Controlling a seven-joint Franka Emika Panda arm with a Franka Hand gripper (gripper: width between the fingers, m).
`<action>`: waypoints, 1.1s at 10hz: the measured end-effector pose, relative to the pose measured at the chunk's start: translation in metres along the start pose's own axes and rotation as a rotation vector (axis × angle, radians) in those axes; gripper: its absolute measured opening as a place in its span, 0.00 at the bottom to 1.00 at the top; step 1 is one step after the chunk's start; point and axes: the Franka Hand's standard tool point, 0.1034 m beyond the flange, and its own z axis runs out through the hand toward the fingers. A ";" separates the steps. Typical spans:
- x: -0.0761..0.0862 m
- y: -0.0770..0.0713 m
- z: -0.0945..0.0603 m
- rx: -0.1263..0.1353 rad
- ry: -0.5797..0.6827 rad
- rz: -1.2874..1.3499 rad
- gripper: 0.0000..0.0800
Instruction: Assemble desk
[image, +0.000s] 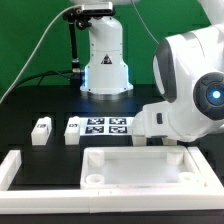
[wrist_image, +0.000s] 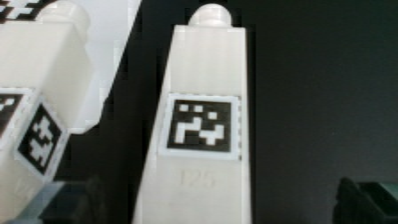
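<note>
The white desk top (image: 135, 165) lies tray-like at the front of the table, with corner sockets. Two white legs (image: 40, 131) (image: 72, 130) lie apart, end-on, at the exterior view's left. In the wrist view a long white leg (wrist_image: 205, 120) with a black-and-white tag lies on the black table, and a second tagged leg (wrist_image: 36, 90) lies beside it. My gripper (wrist_image: 214, 205) is open and straddles the near end of the first leg. Its dark fingertips (wrist_image: 370, 200) stand clear of the leg on both sides. In the exterior view the gripper shows right of centre.
The marker board (image: 105, 127) lies flat behind the desk top. White border bars (image: 20, 165) run along the front and left of the table. The robot base (image: 105, 60) stands at the back. My arm's white body (image: 190, 90) fills the exterior view's right.
</note>
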 end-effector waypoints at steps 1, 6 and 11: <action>0.000 0.000 0.000 0.000 -0.001 0.000 0.56; 0.000 -0.001 0.001 -0.001 -0.001 -0.001 0.36; -0.017 0.003 -0.035 0.020 -0.015 -0.022 0.36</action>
